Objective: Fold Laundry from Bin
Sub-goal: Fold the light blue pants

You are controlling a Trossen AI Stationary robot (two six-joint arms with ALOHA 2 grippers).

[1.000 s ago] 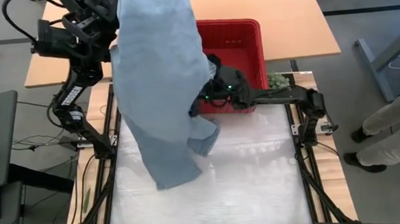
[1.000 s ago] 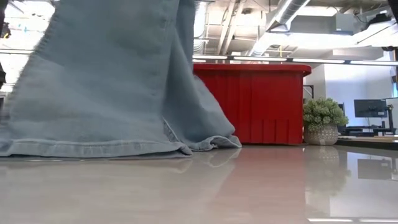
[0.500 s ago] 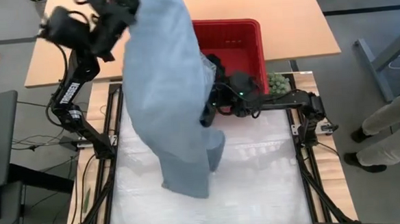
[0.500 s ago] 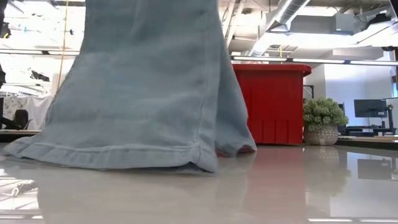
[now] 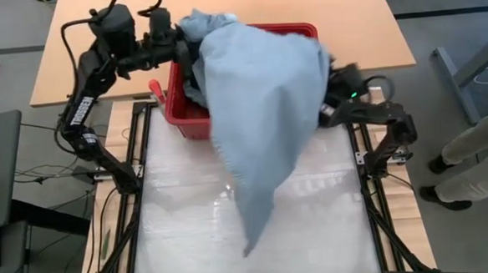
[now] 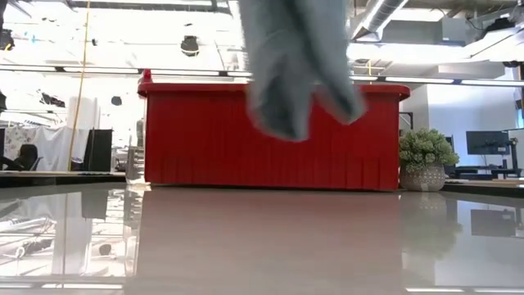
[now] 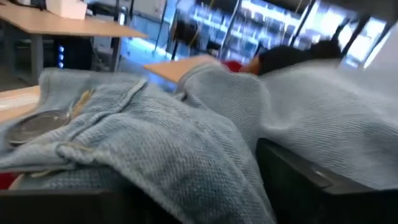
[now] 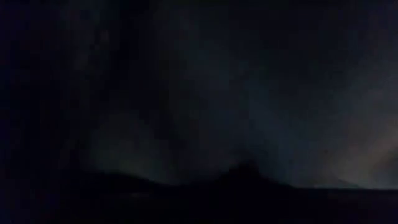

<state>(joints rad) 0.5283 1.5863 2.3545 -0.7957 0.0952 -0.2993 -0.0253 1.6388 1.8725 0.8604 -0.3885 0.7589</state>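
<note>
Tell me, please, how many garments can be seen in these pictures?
1 for certain: the light blue-grey garment, lifted over the red bin and hanging down above the table. It covers most of the bin, so others may lie hidden inside.

potted plant (image 6: 424,160), person's legs (image 5: 472,154), perhaps a monitor (image 6: 488,144)

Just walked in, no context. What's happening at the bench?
Both arms are moving a light blue-grey garment over the red bin. The left gripper is letting go of one end above the bin's far left corner; the right arm's fingers are hidden by the cloth. The hem hangs clear of the table.
</note>
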